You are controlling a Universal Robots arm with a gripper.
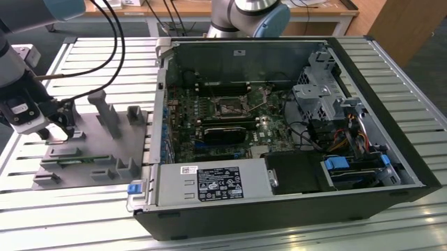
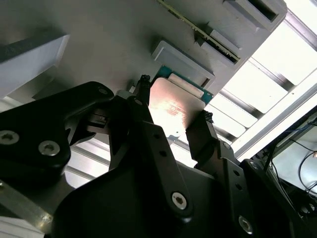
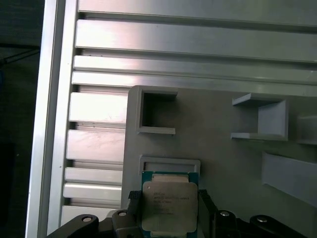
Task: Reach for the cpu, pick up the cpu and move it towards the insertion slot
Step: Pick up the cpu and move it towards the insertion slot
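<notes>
The cpu (image 3: 170,208) is a flat silvery square chip on a green board, and it sits between my two black fingers in both wrist views. My gripper (image 3: 170,199) is shut on the cpu (image 2: 174,101), one finger against each side edge, just over the grey fixture plate (image 3: 223,163). In the exterior view my gripper (image 1: 60,132) hangs at the left end of that plate (image 1: 104,154), far from the computer. The insertion slot (image 1: 229,107) is the square, metal-framed socket in the middle of the motherboard inside the open case.
Grey fixture blocks (image 1: 104,112) stand upright on the plate beside my gripper. The open computer case (image 1: 293,136) fills the exterior view's right, with a drive cage (image 1: 317,97) and power supply (image 1: 209,184). Black cables (image 1: 115,47) hang from my arm. A second arm's base (image 1: 248,15) stands behind the case.
</notes>
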